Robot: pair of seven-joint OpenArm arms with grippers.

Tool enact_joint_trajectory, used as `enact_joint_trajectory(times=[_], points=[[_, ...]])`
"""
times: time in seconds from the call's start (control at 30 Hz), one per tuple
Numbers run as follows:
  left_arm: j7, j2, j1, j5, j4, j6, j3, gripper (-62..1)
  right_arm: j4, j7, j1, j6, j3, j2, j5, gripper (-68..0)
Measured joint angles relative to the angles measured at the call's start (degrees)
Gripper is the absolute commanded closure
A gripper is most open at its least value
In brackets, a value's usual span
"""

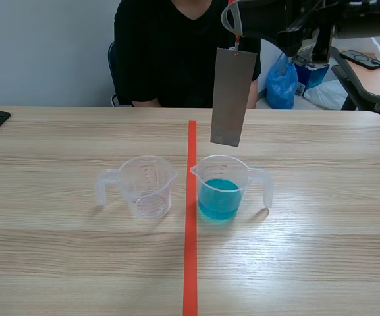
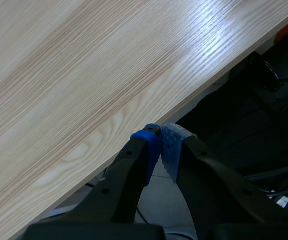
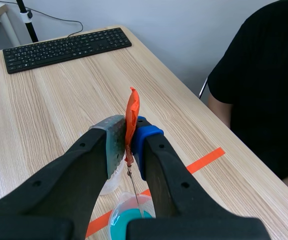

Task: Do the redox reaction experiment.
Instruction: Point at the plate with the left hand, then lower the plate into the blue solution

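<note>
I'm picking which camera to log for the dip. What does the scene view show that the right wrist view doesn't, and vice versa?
Only the scene view: the broad face of the grey plate, hanging above the cup of blue liquid, and a blue bag behind. Only the right wrist view: the whole keyboard. Both: that cup, the orange tape line, the person in black.

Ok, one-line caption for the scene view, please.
Right gripper suspends a grey metal strip over the measuring cup of blue liquid; an empty cup stands beside it.
</note>
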Motion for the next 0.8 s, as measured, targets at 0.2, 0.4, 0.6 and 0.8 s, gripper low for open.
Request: enact_joint_trajectory(times=[0.2, 0.4, 0.6, 0.8], points=[[0.31, -0.02, -0.02, -0.17, -0.26, 0.00, 0.00, -4.0, -0.96, 0.24, 0.00, 0.02, 0.00, 0.00, 1.25, -1.7], [-3.82, -0.04, 0.61, -1.88, -0.35, 0.00, 0.00, -4.0, -5.16, 0.61, 0.00, 0.50, -0.02, -0.13, 2.29, -1.7], [-11.34, -0.15, 5.90, -7.34, -0.44, -0.44, 0.00, -4.0, -8.74, 2.01, 0.00, 2.45, -1.53, -0.63, 2.27, -1.7], [-11.26, -0.17, 5.68, -9.22, -0.52, -2.73, 0.00, -4.0, -12.96, 2.40, 0.00, 2.40, -2.69, -2.25, 2.25, -1.7]])
